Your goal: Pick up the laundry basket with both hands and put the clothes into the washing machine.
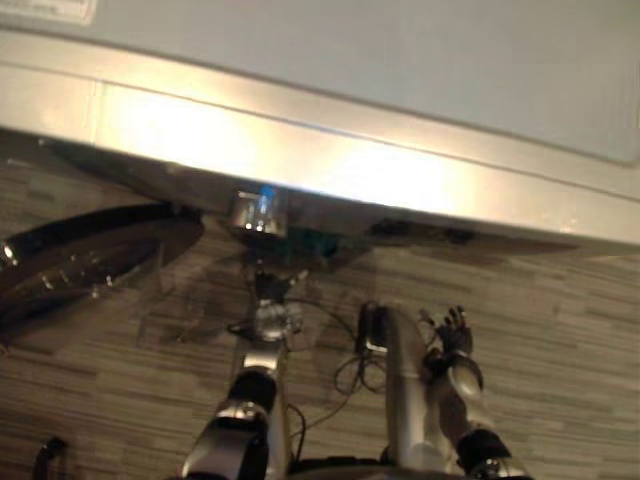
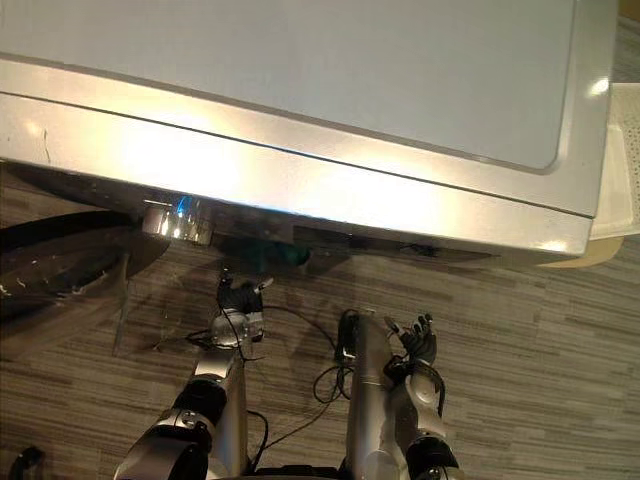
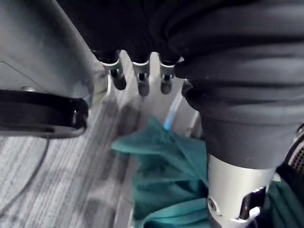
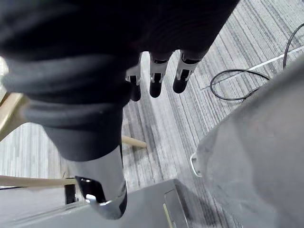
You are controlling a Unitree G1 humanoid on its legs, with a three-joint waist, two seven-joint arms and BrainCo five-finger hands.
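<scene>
A bundle of teal clothes (image 3: 161,180) is lying in soft, crumpled folds at the front opening of the washing machine (image 2: 300,90). From the head views it is peeking out as a small teal patch under the machine's front edge, near the centre of the scene. The pictures are not showing whether the cloth is fully inside the drum.

The washing machine is spanning the scene from 9 to 3 o'clock. It has a smooth, flat, pale lid and a glossy silver front band that is catching bright light. Its round door (image 1: 80,255), dark and glassy, is hanging open at 9 o'clock. A short shiny metal cylinder (image 1: 258,212) is sticking out beneath the front edge.

At 3 o'clock, just beside the machine, a white perforated laundry basket (image 2: 622,160) is sitting on the pale wooden edge of a table (image 2: 578,258).

The left robot hand (image 2: 240,298) is reaching toward the teal cloth near the centre of the scene, fingers straight and wide, holding nothing. The right robot hand (image 2: 418,342) is hovering at 5 o'clock, its fingers spread wide and empty, well apart from the basket.

The floor (image 2: 540,380) is showing grey-brown, wood-grain stripes.
</scene>
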